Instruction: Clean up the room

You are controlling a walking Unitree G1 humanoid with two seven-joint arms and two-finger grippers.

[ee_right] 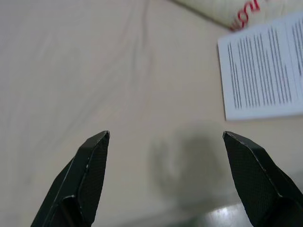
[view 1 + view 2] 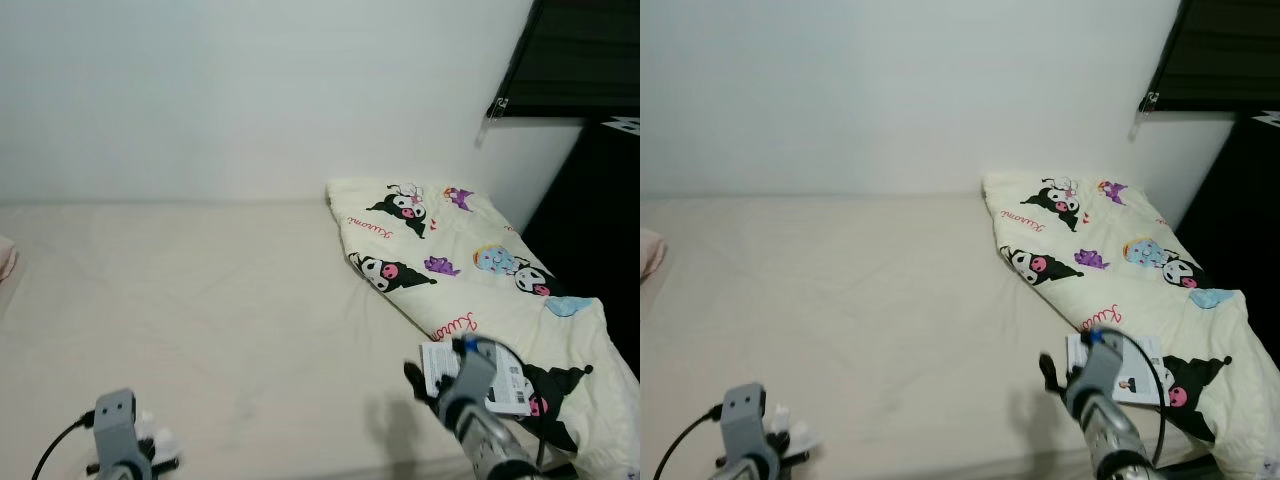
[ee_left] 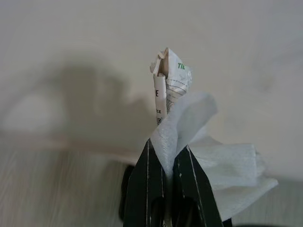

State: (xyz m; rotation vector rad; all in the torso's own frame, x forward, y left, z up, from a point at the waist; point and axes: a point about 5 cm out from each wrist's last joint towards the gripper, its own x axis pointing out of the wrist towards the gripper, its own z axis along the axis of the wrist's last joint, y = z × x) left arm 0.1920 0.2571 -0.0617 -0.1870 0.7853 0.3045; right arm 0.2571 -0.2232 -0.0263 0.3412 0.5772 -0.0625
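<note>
My left gripper (image 3: 166, 149) is shut on a bunch of white tissue (image 3: 208, 161) with a crumpled printed paper scrap (image 3: 169, 85) sticking out past the fingertips. It hangs low at the bed's near left edge, where the tissue (image 2: 160, 441) shows beside the wrist. My right gripper (image 1: 165, 135) is open and holds nothing. It hovers over the cream sheet, just short of a printed white leaflet (image 1: 265, 75). The leaflet (image 2: 500, 378) lies on the near end of the blanket, partly hidden by my right arm.
A cream bed sheet (image 2: 200, 290) spreads ahead to a white wall. A folded cartoon-print blanket (image 2: 450, 260) lies along its right side. Something pink (image 2: 5, 262) peeks in at the far left. Dark furniture (image 2: 600, 210) stands to the right.
</note>
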